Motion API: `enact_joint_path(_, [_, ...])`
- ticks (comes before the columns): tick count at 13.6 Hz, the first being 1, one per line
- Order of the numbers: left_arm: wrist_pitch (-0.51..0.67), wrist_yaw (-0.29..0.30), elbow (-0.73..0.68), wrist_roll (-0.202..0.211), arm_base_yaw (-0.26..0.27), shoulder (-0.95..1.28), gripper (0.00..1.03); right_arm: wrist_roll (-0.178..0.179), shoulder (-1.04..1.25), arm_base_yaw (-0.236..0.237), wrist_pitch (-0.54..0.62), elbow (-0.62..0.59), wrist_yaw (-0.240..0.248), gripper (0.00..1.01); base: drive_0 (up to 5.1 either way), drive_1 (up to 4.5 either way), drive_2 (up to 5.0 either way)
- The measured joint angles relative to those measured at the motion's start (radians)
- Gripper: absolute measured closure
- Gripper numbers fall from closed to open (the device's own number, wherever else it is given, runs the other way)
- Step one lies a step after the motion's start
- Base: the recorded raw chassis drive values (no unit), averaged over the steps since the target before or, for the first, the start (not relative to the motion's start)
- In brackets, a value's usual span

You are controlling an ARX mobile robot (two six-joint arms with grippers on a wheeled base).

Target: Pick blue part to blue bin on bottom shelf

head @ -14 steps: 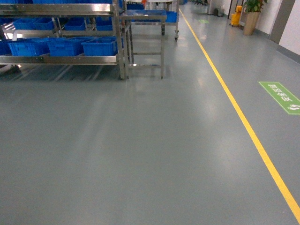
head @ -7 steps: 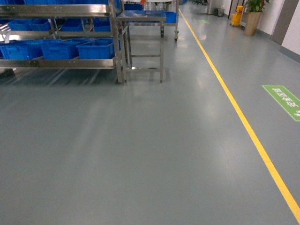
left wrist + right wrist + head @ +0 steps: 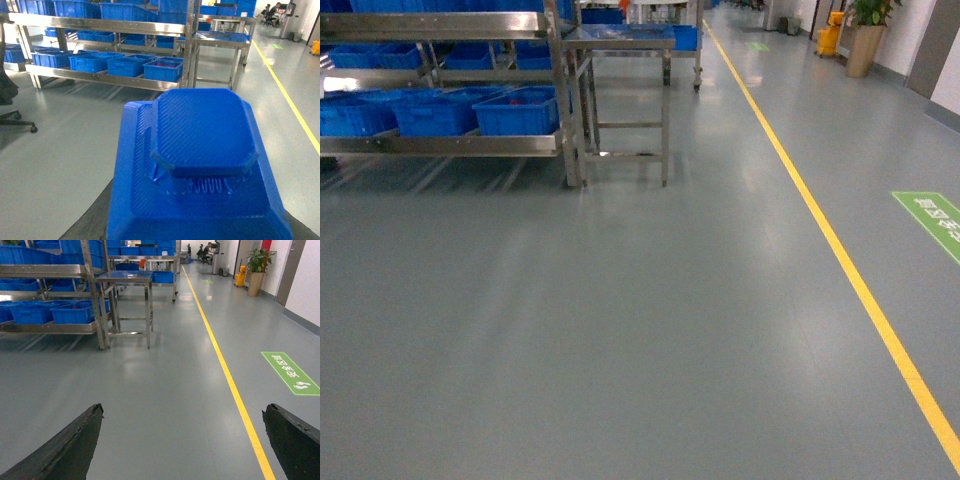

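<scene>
Grey floor (image 3: 620,330); left hand (image 3: 200,220) grips one blue part (image 3: 200,150); right hand (image 3: 182,440) spread empty.

Evenly lit from overhead, bright but slightly cool in tone. Soft pale reflections on the glossy grey floor (image 3: 620,330), strongest as streaks below the steel rack (image 3: 450,145) and as a white sheen far down the aisle. Sharp glints on the rack's rails. Faint shadows only, under the bottom shelf (image 3: 100,77) and beneath the steel table (image 3: 620,40). Head view mildly soft and grainy, distant background washed out. Left wrist view filled by a large blue part (image 3: 200,165), close to the lens, surface texture crisp in the middle, softer at the lower edge. Right wrist view clear, with dark fingers (image 3: 60,450) blurred in both lower corners.
</scene>
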Motion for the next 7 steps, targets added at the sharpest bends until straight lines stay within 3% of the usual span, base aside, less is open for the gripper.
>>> enact_joint_path(7, [0.0, 0.0, 0.0, 0.0, 0.0, 0.0, 0.6, 0.0, 0.0, 0.0, 0.004, 0.0, -0.001, 0.03, 0.1, 4.13, -4.0])
